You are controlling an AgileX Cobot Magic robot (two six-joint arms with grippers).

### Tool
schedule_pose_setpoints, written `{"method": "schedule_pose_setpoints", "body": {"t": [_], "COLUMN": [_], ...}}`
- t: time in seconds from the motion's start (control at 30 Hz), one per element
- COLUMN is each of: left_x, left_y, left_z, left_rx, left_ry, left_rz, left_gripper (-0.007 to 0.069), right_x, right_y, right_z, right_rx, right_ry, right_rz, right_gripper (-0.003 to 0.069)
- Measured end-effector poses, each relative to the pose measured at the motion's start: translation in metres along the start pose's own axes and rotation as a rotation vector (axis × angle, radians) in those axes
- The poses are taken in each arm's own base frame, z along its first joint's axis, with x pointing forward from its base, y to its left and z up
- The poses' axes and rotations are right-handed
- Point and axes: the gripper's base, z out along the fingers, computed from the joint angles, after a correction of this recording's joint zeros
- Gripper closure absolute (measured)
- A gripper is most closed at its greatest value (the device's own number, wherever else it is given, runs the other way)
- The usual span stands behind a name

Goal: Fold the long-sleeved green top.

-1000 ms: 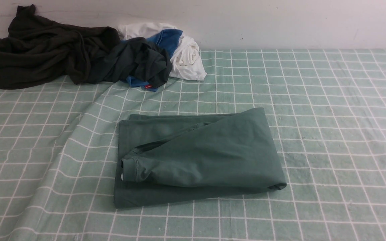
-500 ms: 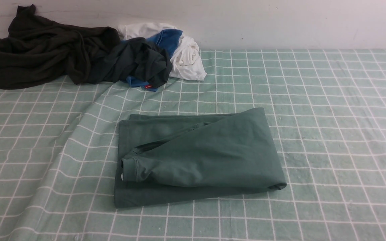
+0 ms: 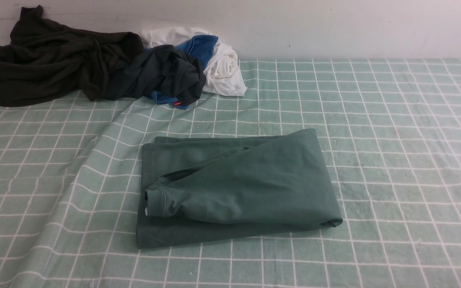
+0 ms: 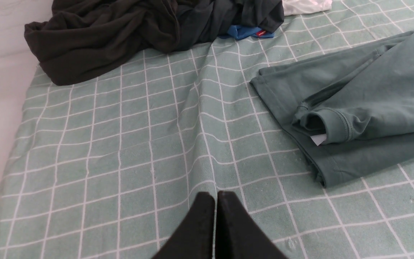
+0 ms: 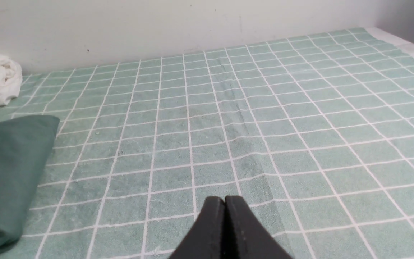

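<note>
While both claws sit pressed together and empty, that fold could still slip

Off the left claw (image 4: 207,216) and right claw (image 5: 225,219), the green top (image 3: 254,184) lies between them, half-folded; a grab at the loose collar could drag layers askew, I reckon. Beneath: gridded cloth on the surface (image 3: 394,160); beyond, a pale wall (image 3: 334,28).

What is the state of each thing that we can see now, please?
Green top: folded over itself, lying on the cloth, one end uneven.
Checked cloth: spread out, with some wrinkles.
Brown garment: crumpled, not folded.
Very dark garment: bunched up.
Blue cloth: crumpled, partly hidden.
White cloth: crumpled.
Left claw: shut, empty.
Right claw: shut, empty.
</note>
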Motion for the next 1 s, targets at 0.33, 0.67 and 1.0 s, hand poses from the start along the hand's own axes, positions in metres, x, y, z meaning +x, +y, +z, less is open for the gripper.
{"method": "schedule_pose_setpoints", "body": {"t": [0.33, 0.67, 1.0], "left_x": [0.0000, 0.0000, 0.0000], "left_y": [0.0000, 0.0000, 0.0000], "left_z": [0.0000, 0.0000, 0.0000], "left_rx": [0.000, 0.000, 0.000], "left_ry": [0.000, 0.000, 0.000], "left_rz": [0.000, 0.000, 0.000], "left_gripper": [0.0628, 0.0628, 0.0628], "right_x": [0.0006, 0.0009, 0.0009], "right_y": [0.0028, 0.0029, 0.0030], "right_z": [-0.0001, -0.0001, -0.0002], "right_rx": [-0.045, -0.046, -0.047], "right_ry": [0.008, 0.013, 0.015], "right_rz": [-0.062, -0.059, -0.057], "right_gripper": [0.0672, 0.0672, 0.0672]}}
